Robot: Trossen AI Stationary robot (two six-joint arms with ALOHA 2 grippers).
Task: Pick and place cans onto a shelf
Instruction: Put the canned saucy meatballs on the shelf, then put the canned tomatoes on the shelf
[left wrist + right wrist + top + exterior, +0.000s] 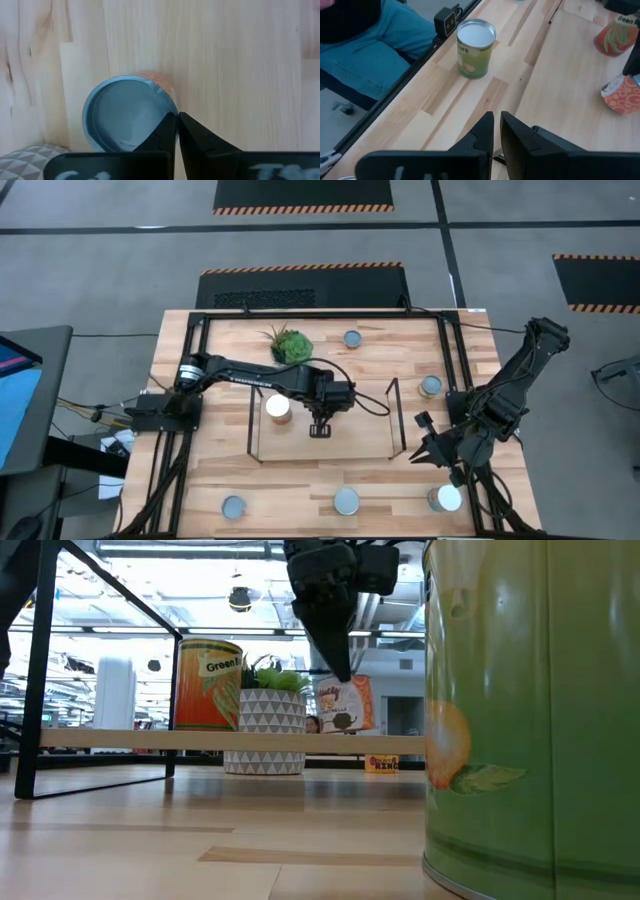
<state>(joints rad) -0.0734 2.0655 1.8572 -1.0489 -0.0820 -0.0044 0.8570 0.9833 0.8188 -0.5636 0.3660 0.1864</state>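
Note:
The shelf stands mid-table, its light board raised on black wire ends. An orange-and-green can with a cream top stands on the board's left part. To its right a small blue-topped, orange-sided can also stands on the board; in the high view my left arm hides it. My left gripper is shut and points steeply down at that can's near side. My right gripper waits at the table's right, its fingers nearly together with nothing between them. My left gripper's shut fingertips come from above, slanting, and stand at the near rim of the blue top, level with the can's top. Whether they touch the rim, I cannot tell. The can stands upright on the board.
Loose cans stand on the table at the far middle, at the right and along the near edge. A potted succulent stands behind the shelf. A person in blue trousers is beside the table's edge.

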